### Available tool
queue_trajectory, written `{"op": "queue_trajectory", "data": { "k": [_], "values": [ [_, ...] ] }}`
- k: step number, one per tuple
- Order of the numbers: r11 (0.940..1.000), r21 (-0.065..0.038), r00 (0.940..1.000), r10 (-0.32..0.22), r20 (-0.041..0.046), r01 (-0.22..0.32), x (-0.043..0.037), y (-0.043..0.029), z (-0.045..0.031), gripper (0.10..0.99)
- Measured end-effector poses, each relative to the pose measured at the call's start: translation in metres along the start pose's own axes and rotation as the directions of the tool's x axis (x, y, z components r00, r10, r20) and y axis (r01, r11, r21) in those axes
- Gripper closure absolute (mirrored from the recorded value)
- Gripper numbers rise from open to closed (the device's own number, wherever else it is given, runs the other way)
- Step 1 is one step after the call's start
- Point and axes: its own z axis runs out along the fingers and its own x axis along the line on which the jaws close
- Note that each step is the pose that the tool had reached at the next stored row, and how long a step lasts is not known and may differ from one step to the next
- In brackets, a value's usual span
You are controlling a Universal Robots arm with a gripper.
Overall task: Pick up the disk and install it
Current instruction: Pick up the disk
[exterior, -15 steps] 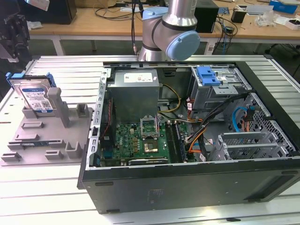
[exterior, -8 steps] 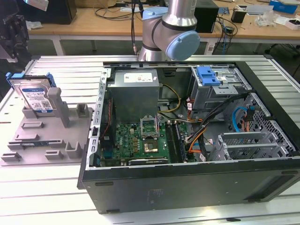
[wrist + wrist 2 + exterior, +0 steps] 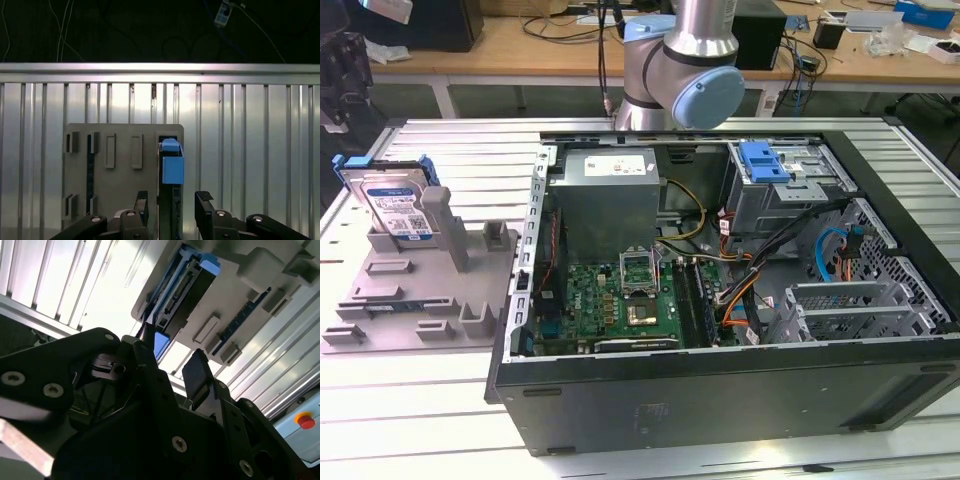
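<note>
The disk, silver with a white-and-blue label and a blue bracket, stands on edge in a slot of the grey holder at the exterior view's left. In the first wrist view I see the disk edge-on, its blue bracket in line with the gap of my gripper. My gripper is open, and the disk lies well beyond its black fingertips, untouched. The arm's elbow hangs behind the computer case.
An open computer case lies on the slatted metal table, with a grey power supply, a motherboard, cables and a metal drive cage topped by a blue latch. The grey holder has several upright posts and slots.
</note>
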Motion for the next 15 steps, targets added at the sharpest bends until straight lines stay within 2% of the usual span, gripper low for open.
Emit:
{"op": "queue_trajectory", "data": {
  "k": [6, 15],
  "values": [
    [1.0000, 0.000, 1.0000, 0.000, 0.0001, 0.000, -0.0051, 0.0062, 0.0033, 0.588],
    [0.9998, 0.001, 0.9998, -0.021, -0.0008, 0.021, -0.0055, 0.0091, 0.0096, 0.588]
  ]
}}
